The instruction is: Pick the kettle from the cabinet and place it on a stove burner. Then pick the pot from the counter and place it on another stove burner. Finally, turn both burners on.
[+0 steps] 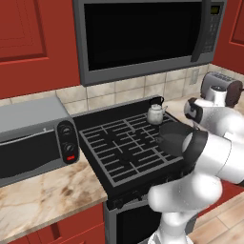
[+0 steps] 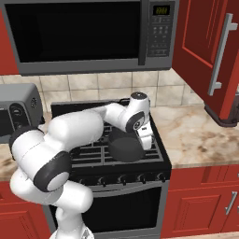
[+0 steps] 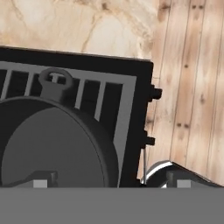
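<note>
The dark round pot (image 2: pixel 124 147) rests on the front right grate of the black stove (image 2: pixel 88 154). In the hand view its loop side handle (image 3: pixel 56 84) points toward the counter (image 3: pixel 87 26). My gripper (image 2: pixel 145 140) hangs over the pot's right rim and stands open. One fingertip (image 3: pixel 41 180) is over the pot's inside, the other (image 3: pixel 179 180) is outside it, past the stove's edge. The small silvery kettle (image 1: pixel 155 112) stands upright on the back right burner, behind the pot (image 1: pixel 169 137). To the right, the red cabinet door (image 2: pixel 207 46) is swung open.
A grey toaster oven (image 1: pixel 33 136) sits on the counter left of the stove, and a chrome toaster (image 1: pixel 219 88) stands at the back right. A microwave (image 1: pixel 143 38) hangs low over the stove. Front knobs (image 2: pixel 121 178) line the stove's edge. My own arm crosses above the left grates.
</note>
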